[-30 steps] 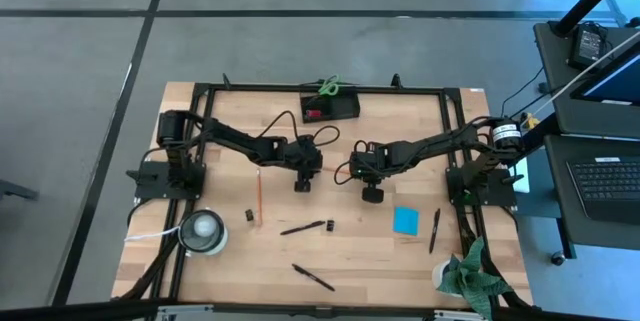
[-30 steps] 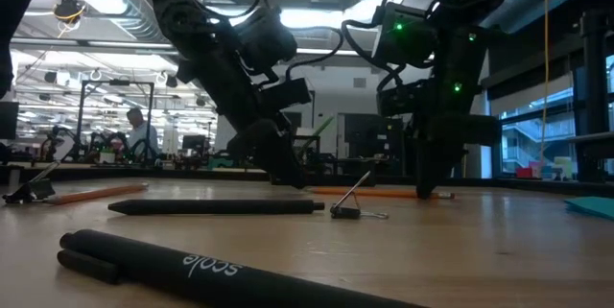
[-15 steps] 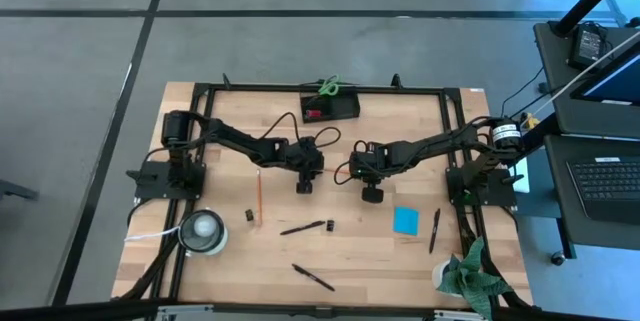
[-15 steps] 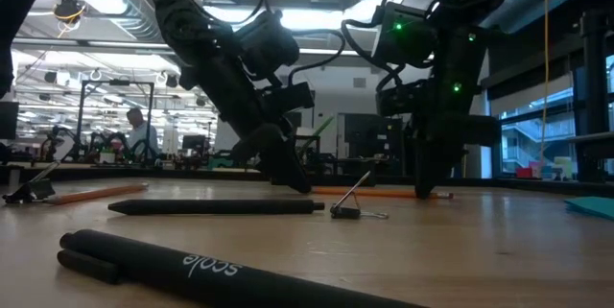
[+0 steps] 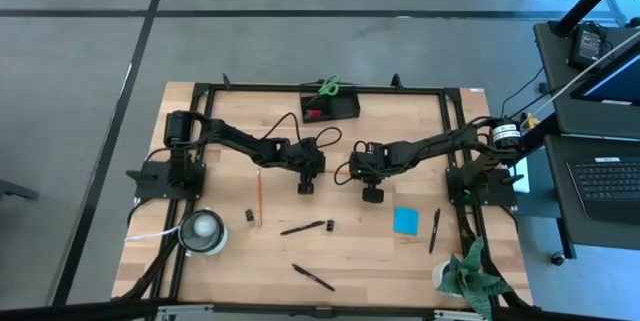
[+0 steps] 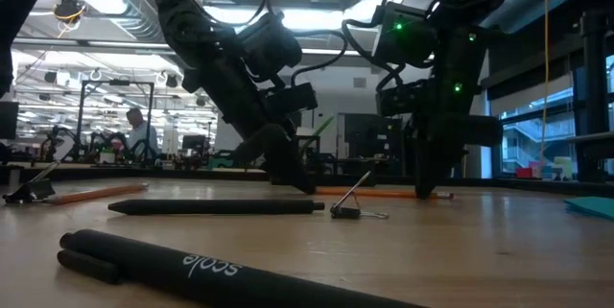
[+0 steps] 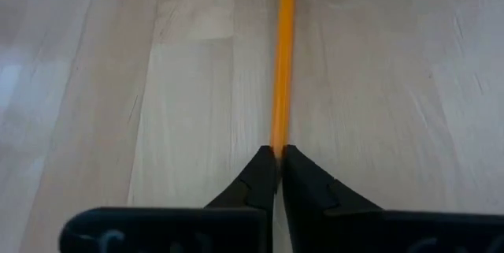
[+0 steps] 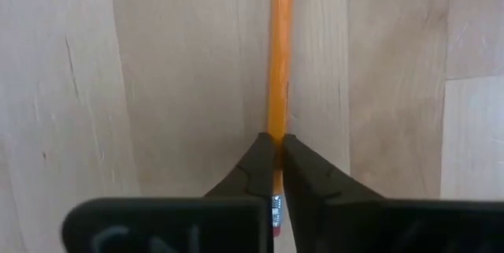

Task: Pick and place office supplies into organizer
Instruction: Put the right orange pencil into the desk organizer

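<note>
left tool clamps thin orange pencil | right tool clamps same pencil's other end

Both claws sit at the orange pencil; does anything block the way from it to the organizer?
Nothing visible does. The left claw and right claw are shut on opposite ends of the pencil, and only bare table shows between it and the organizer at the far edge.

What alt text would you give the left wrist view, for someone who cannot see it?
The left gripper has its two dark fingers pinched shut on the end of a thin orange pencil. The pencil runs straight away from the gripper, along the pale wooden table.
</note>
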Motion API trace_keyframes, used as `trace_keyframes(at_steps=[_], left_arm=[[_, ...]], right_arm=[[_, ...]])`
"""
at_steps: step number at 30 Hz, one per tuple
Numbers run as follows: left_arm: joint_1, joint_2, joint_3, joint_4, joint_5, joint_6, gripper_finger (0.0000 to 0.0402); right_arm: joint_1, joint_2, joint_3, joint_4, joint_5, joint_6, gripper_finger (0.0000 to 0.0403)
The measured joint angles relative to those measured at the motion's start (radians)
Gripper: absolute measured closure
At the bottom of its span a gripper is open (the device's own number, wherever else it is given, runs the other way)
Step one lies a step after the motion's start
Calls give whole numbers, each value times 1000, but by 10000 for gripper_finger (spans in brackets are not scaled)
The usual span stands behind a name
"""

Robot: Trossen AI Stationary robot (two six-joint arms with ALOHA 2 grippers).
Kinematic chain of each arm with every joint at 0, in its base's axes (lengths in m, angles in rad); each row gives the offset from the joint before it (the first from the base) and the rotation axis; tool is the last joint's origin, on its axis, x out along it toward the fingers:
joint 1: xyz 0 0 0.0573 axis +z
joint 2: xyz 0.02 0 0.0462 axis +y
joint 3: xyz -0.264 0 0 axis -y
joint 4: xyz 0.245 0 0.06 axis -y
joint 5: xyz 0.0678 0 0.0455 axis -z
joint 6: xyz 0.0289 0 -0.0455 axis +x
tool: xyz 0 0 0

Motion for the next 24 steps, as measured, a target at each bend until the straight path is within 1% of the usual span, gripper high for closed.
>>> trace_keyframes(at_steps=[3,6,10,14,17,20,24], left_arm=[[0,0,1,-11,3,-6,395],[1,0,2,-20,22,-10,396],[0,0,2,-21,21,-11,397],[0,0,1,-22,37,-35,397],[1,0,1,-28,51,-47,398],[1,0,2,-37,55,-70,398],[1,0,3,-44,71,-89,398]], right_arm=[[0,0,0,1,-2,3,367],[0,0,7,-2,-3,18,340],[-3,6,45,-19,-15,51,284],[6,4,116,-46,24,79,225],[3,-3,156,-101,32,104,193],[4,-45,169,-132,36,164,173],[5,-137,150,-146,37,225,164]])
